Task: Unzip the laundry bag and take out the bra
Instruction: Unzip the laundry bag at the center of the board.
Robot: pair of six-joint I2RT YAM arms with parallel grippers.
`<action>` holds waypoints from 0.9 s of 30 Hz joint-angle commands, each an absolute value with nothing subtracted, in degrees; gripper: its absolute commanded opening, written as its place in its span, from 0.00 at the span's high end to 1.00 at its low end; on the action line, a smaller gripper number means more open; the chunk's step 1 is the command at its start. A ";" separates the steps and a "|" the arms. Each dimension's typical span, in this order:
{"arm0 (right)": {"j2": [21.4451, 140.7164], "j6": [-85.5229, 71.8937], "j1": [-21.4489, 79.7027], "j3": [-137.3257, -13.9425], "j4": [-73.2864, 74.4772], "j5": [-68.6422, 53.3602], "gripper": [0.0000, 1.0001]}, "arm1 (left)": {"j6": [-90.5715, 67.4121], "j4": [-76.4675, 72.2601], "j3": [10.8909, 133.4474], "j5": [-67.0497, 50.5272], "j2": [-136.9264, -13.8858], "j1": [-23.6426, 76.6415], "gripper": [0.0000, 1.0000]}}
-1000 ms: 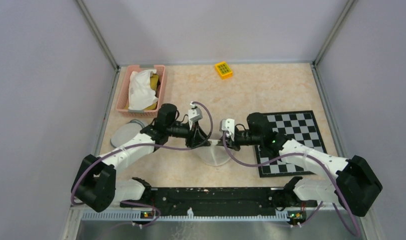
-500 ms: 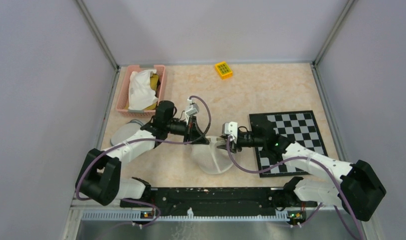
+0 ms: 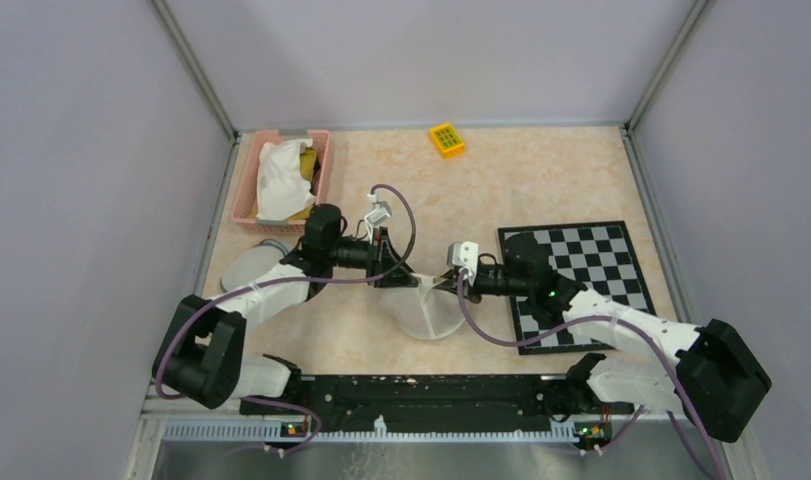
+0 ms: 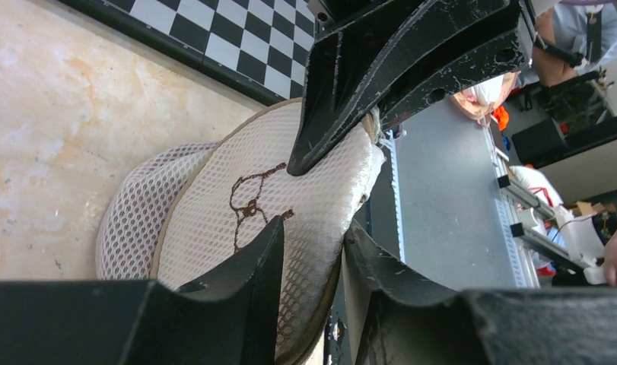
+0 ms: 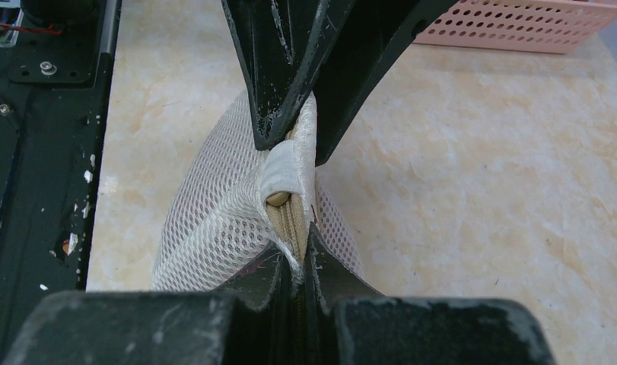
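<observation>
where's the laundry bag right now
In the top view the laundry bag is held up centre-front above the table, between the left gripper and right gripper, left of the chessboard.

Pink basket with white cloth far left; yellow block; checkerboard right
</observation>
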State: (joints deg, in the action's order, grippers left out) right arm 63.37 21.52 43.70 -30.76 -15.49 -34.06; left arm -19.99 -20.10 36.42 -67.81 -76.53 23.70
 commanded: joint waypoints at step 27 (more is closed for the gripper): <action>60.88 9.91 44.46 -28.69 -24.13 -34.72 1.00 | -35.84 -39.78 30.91 -62.18 -78.54 22.85 0.37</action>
State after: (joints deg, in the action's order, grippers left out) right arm 62.00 12.29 43.72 -27.73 -20.40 -33.91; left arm -37.54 -39.75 30.28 -64.05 -78.30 23.20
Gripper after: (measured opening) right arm 0.027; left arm 0.628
